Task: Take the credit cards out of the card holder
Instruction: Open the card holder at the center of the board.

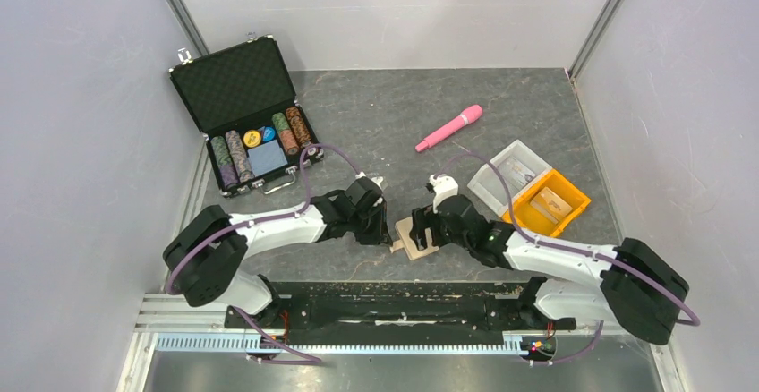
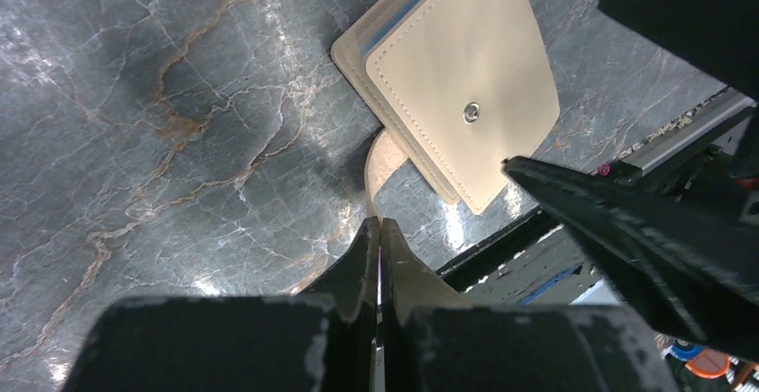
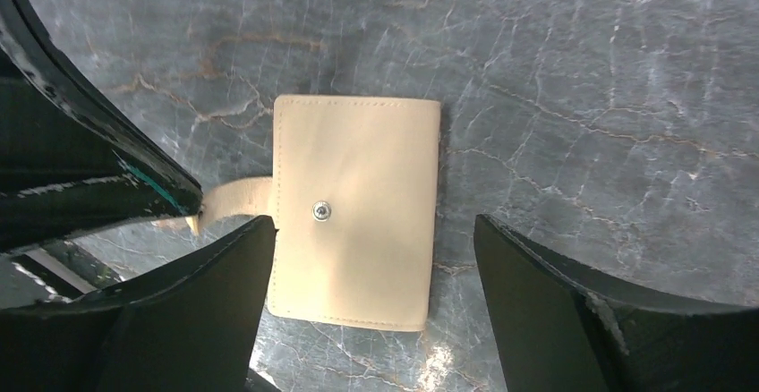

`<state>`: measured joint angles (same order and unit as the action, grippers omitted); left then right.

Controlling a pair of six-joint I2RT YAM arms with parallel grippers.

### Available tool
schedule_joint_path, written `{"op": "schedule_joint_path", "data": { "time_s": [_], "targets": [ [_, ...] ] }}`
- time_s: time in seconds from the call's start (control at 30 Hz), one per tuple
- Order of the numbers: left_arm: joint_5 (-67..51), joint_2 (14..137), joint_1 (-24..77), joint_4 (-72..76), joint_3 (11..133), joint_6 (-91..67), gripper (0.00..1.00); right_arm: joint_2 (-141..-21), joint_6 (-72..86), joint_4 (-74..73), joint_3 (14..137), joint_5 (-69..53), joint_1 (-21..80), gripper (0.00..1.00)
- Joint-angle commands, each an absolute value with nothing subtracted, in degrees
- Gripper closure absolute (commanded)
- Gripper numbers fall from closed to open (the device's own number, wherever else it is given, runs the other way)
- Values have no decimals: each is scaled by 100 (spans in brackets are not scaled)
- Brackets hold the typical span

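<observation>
As left tool (image 2: 378, 224) pinches card holder (image 2: 456, 70), tray (image 1: 580, 194) near.

Table (image 1: 376, 106) holds poker-chip case (image 1: 234, 83) (lid open), pink wand (image 1: 448, 128), clear tray (image 1: 488, 186), orange tray (image 1: 573, 191).

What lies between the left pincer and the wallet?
The snap tab of the wallet, its end pinched in the shut left pincer; left wrist view shows it.

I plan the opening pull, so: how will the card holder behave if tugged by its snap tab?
The snap tab curves toward the left gripper, so it is probably floppy. The card holder lies flat on the smooth table and looks thin; it may slide rather than open.
</observation>
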<state>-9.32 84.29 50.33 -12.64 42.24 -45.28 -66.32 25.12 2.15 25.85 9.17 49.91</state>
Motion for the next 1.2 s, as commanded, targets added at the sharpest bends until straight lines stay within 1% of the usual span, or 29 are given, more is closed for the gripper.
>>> {"op": "schedule_joint_path", "data": {
  "time_s": [0.0,0.23,0.77,0.83,1.17],
  "targets": [
    [-1076,8138,4992,-944,4097,-4412,98,-6949,2443,40,2995,1500,5365,13],
    [-1147,8020,4992,-767,3897,-4469,98,-7423,2622,10,3281,1919,5860,7],
    [-1186,7889,4992,-710,3800,-4510,98,-7981,2779,-488,3581,2836,6399,5],
    [-1148,7899,4990,-775,3840,-4487,98,-7976,2772,-583,3633,2986,6407,6],
    [-872,8017,4991,-1151,3903,-4447,98,-7507,2724,-910,3674,3438,6407,19]
  ]
}}
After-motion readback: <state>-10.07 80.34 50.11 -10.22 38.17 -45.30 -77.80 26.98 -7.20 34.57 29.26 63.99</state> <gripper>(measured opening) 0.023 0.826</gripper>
